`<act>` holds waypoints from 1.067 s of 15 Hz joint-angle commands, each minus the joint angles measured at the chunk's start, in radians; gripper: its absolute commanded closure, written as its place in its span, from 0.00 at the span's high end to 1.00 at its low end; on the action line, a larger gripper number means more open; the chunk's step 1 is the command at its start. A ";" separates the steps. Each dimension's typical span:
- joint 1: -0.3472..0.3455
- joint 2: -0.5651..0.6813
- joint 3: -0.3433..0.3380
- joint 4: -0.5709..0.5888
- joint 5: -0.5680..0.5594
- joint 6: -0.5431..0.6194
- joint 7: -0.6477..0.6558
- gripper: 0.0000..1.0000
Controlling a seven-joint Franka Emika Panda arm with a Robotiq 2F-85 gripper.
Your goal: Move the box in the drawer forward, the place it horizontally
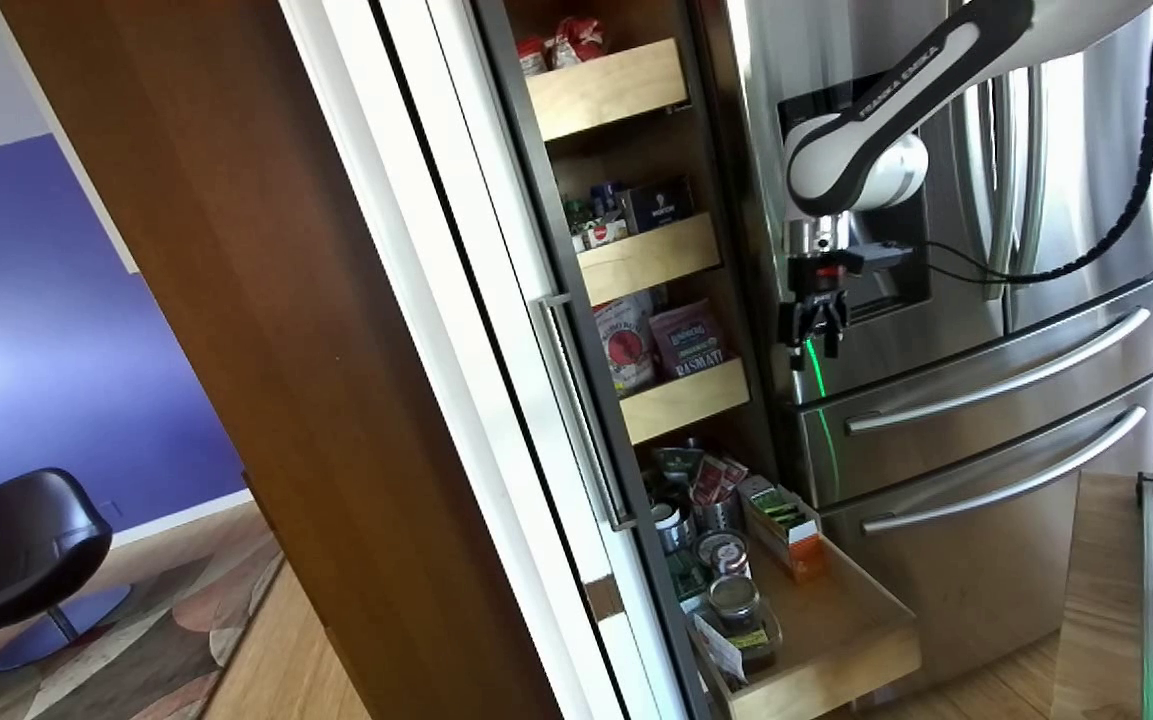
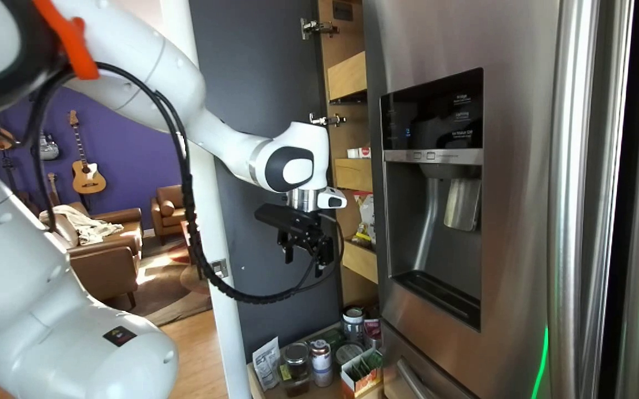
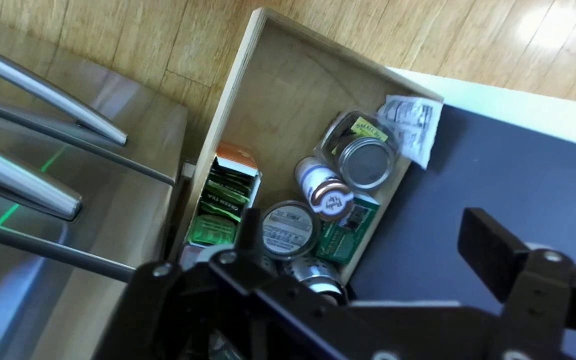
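The drawer (image 1: pixel 826 665) of pale wood is pulled out at the bottom of the pantry; the wrist view looks down into it (image 3: pixel 278 95). The green box (image 3: pixel 345 235) lies against the drawer's side wall on the cabinet-door side, a picture on its upper face. A can (image 3: pixel 323 190) and a round-lidded tin (image 3: pixel 289 229) partly cover it. In an exterior view it shows as a dark green patch (image 1: pixel 686 575) behind the cans. My gripper (image 1: pixel 815 350) hangs well above the drawer, pointing down. It is open and empty, fingers wide apart in the wrist view (image 3: pixel 362 222).
An open orange-and-white box of green tea packets (image 3: pixel 223 200) stands along the fridge-side wall. A clear jar (image 3: pixel 365 160) and a white pouch (image 3: pixel 415 125) are near the door side. The cabinet door (image 2: pixel 258 138) and fridge (image 2: pixel 519 194) flank the drawer; shelves (image 1: pixel 686 400) are above.
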 commanded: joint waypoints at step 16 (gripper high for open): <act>-0.016 0.746 0.108 0.366 -0.024 0.327 0.288 1.00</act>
